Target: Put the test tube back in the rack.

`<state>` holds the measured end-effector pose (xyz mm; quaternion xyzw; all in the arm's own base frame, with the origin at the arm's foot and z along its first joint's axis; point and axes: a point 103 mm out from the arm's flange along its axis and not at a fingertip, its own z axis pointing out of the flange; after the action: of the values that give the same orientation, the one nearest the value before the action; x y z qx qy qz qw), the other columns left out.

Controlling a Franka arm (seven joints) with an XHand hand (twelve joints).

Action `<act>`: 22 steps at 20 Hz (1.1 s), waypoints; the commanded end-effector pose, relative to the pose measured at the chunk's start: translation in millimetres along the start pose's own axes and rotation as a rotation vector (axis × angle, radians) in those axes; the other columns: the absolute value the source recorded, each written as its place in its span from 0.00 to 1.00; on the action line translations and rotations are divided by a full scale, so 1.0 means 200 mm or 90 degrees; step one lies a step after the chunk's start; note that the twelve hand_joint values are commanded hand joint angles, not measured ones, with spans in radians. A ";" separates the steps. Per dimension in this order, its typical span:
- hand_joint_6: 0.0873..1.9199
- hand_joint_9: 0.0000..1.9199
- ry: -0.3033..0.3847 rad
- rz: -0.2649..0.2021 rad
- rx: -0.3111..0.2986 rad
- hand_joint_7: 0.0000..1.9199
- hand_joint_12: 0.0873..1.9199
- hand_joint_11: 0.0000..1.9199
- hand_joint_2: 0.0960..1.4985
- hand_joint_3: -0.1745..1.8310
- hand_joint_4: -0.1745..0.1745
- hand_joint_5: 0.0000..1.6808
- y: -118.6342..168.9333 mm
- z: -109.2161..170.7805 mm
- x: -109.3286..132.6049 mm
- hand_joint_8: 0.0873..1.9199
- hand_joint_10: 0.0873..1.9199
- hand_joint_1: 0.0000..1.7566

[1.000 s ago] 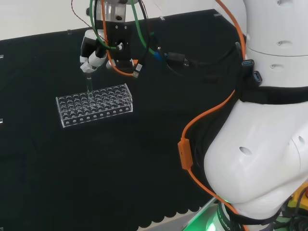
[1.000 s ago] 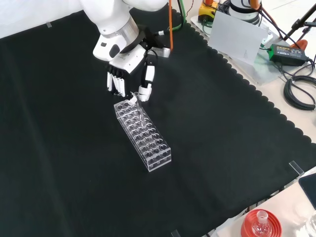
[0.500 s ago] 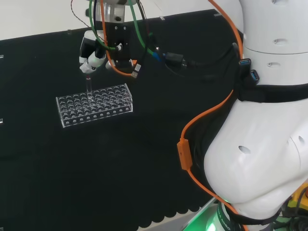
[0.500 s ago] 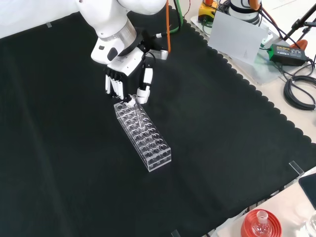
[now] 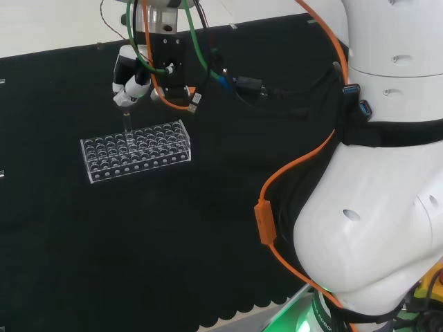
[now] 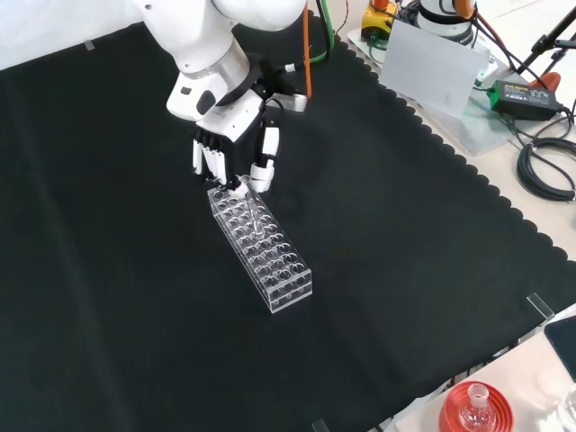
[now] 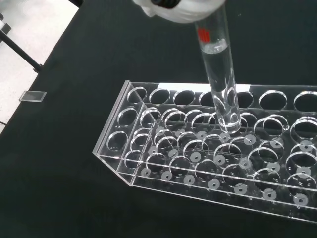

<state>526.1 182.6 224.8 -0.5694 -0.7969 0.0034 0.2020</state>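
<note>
The test tube (image 7: pixel 220 84) hangs upright with its lower end dipped into a hole of the clear rack (image 7: pixel 148 163), near the rack's middle in the front view. The hand (image 6: pixel 236 148) pinches the tube's top between its fingers (image 5: pixel 123 97). The rack sits on the black-clothed surface (image 6: pixel 405 270).
</note>
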 end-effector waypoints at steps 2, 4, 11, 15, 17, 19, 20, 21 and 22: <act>0.31 0.62 0.005 -0.002 0.005 0.69 0.61 0.41 0.70 0.00 0.00 0.71 -0.02 0.03 -0.01 0.35 0.21 0.80; 0.31 0.62 0.004 -0.001 0.008 0.69 0.61 0.41 0.70 0.00 0.00 0.71 0.00 0.03 0.00 0.35 0.21 0.80; 0.31 0.62 0.003 -0.003 0.012 0.69 0.61 0.41 0.70 0.00 0.00 0.71 0.00 0.05 0.01 0.35 0.21 0.80; 0.31 0.62 0.002 -0.005 0.017 0.69 0.61 0.41 0.70 0.00 0.00 0.71 0.00 0.06 0.01 0.35 0.21 0.80; 0.31 0.62 0.001 -0.006 0.017 0.69 0.61 0.41 0.70 0.00 0.00 0.71 0.00 0.06 0.01 0.35 0.21 0.80; 0.31 0.62 0.001 -0.006 0.019 0.69 0.61 0.41 0.70 0.00 0.00 0.71 0.00 0.07 0.01 0.35 0.21 0.80; 0.31 0.62 0.002 -0.006 0.017 0.69 0.61 0.41 0.70 0.00 0.00 0.71 0.00 0.07 0.01 0.35 0.21 0.80; 0.31 0.62 0.003 -0.006 0.016 0.69 0.61 0.41 0.70 0.00 0.00 0.71 0.00 0.08 0.01 0.35 0.21 0.80; 0.31 0.62 0.003 -0.008 0.014 0.69 0.61 0.41 0.70 0.00 0.00 0.71 0.00 0.09 0.00 0.35 0.21 0.80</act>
<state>522.3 187.7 213.3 -0.5629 -0.7991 0.0126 0.2107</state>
